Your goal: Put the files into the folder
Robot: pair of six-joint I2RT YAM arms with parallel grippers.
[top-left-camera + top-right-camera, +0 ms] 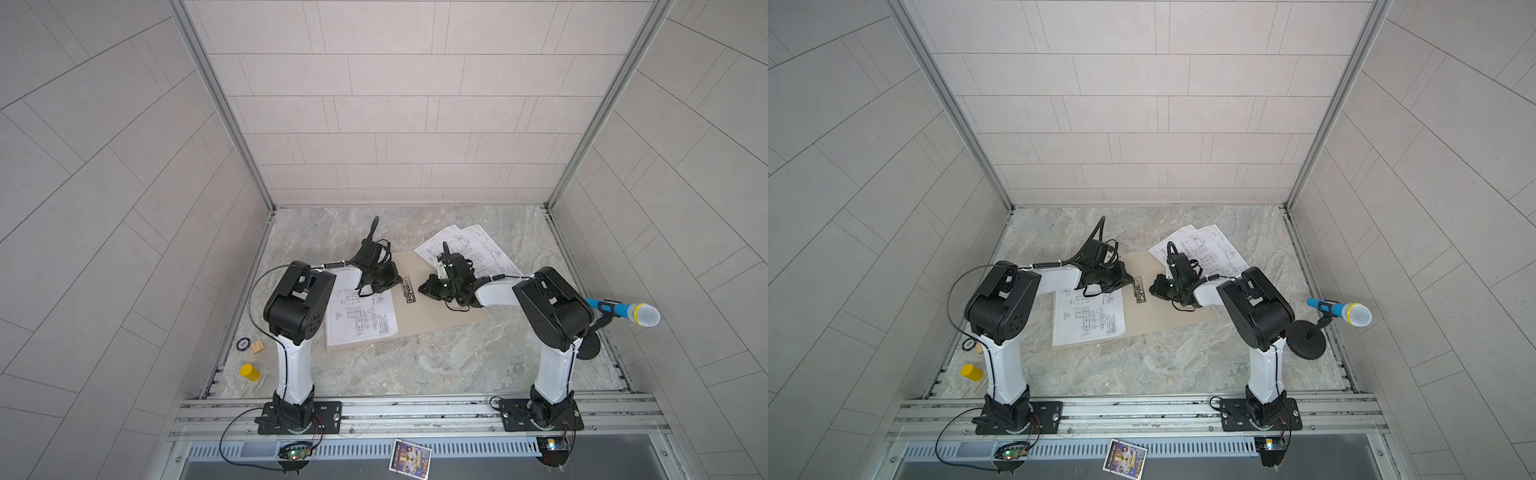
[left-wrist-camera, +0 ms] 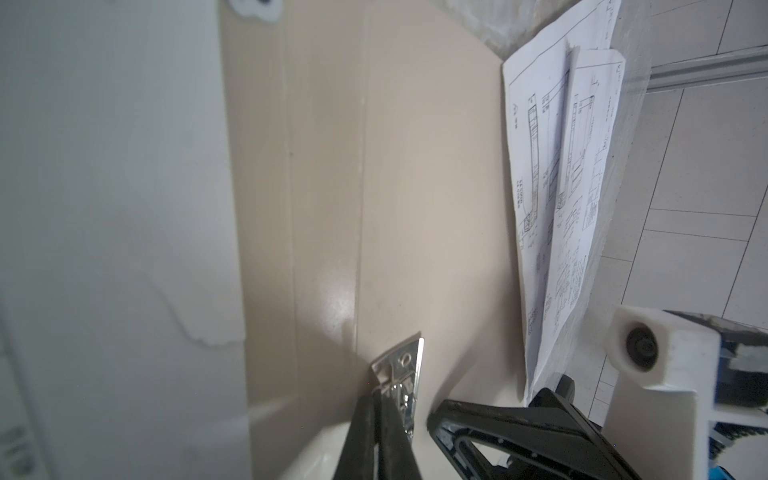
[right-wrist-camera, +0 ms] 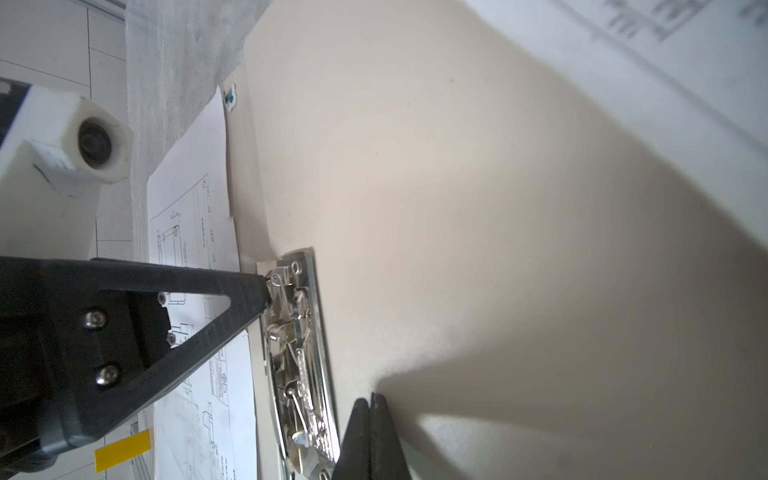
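Right wrist view had the left gripper [image 3: 264, 291] shut, tip on the clip [image 3: 299, 353]; right gripper [image 3: 371, 401] shut too, pinning the open folder [image 3: 457, 208], guessing for leverage. Files [image 1: 361, 320] lay on its left flap and at its far corner.

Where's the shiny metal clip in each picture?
Top view: metal clip mid-table, on the folder spine.
Top view: same spot.
Left wrist: only its end shows, on the folder's crease.
Right wrist: most of it shows, between bare folder and a printed sheet.
Shared landmark: the tan folder under it.
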